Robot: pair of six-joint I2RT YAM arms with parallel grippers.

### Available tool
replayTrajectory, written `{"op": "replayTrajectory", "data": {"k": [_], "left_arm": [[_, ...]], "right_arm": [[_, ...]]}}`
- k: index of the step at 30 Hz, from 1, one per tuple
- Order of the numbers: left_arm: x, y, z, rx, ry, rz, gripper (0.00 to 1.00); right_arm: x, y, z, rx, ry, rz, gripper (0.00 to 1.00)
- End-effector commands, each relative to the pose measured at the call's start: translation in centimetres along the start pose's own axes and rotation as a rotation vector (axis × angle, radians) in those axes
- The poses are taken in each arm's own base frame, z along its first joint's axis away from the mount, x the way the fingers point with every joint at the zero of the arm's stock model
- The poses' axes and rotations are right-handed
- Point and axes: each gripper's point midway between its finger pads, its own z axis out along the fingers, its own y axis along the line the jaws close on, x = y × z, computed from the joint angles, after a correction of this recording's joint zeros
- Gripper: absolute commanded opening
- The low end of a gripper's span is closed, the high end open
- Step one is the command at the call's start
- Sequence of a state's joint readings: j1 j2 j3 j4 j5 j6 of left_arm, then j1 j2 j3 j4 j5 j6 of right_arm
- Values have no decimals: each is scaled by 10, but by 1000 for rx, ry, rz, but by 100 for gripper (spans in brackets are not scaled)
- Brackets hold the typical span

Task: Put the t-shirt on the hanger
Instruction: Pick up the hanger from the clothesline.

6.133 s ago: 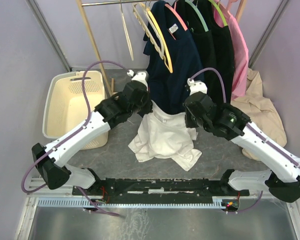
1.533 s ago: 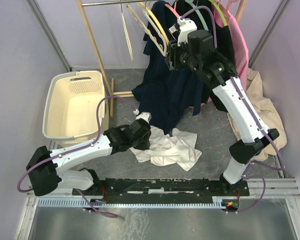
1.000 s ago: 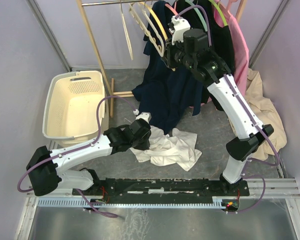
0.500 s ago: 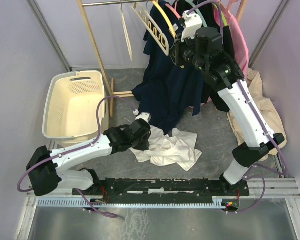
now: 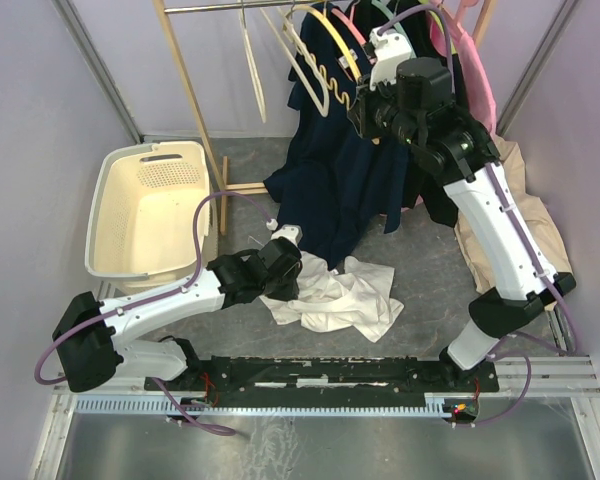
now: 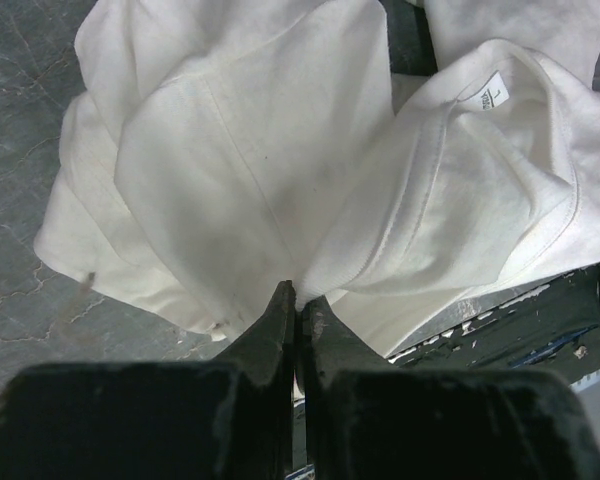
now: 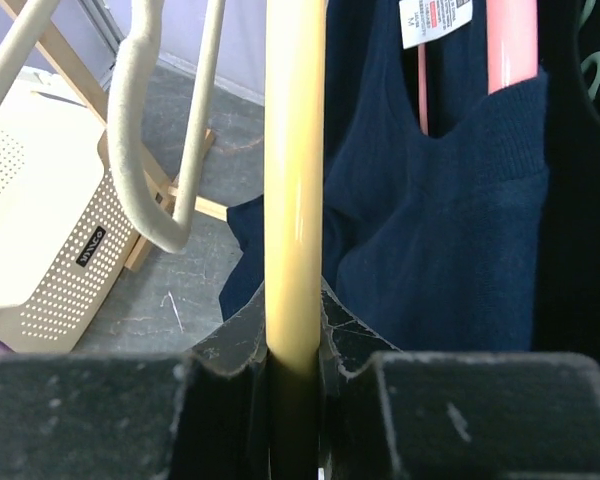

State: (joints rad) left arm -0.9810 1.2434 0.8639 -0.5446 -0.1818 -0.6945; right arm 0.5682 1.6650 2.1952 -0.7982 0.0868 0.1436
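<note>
A cream basket (image 5: 108,205) sits at the far left of the grey bench (image 5: 430,280). Beside it, the left arm reaches low across the bench, its end effector (image 6: 298,300) pinched together on a fold of the t-shirt (image 6: 250,170). The t-shirt lies crumpled on the bench in front of the arm bases, neck label showing, just below the hem of a hanging navy shirt (image 5: 345,175). Up at the rack, a cream hanger (image 7: 140,120) hangs just left of the hanger (image 7: 295,150). The right arm stretches high, its end effector (image 7: 295,330) clamped around the hanger's yellow bar, with the navy shirt close behind it. Farther right hangs a pink garment (image 5: 477,90), and a beige garment (image 5: 525,215) lies heaped at the bench's right edge.
</note>
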Motion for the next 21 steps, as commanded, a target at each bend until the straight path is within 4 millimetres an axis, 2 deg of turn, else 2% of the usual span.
{"op": "replayTrajectory", "data": {"k": [1, 7, 12, 15, 18, 21], "left_arm": [[-21, -6, -7, 11, -55, 36, 3], [-20, -5, -6, 7, -51, 35, 3], [-22, -5, -7, 3, -51, 35, 3], [-23, -5, -8, 0, -54, 34, 3], [-24, -5, -9, -2, -57, 32, 3], [-24, -4, -10, -3, -58, 34, 3]], "right_arm": [[-27, 3, -42, -37, -87, -2, 1], [-32, 1, -69, -42, -139, 7, 1], [-34, -3, -65, -15, -136, -17, 1], [-34, -5, -71, -11, -137, -11, 1], [-22, -9, -83, 6, -103, -13, 1], [1, -13, -102, 15, -60, -5, 1]]}}
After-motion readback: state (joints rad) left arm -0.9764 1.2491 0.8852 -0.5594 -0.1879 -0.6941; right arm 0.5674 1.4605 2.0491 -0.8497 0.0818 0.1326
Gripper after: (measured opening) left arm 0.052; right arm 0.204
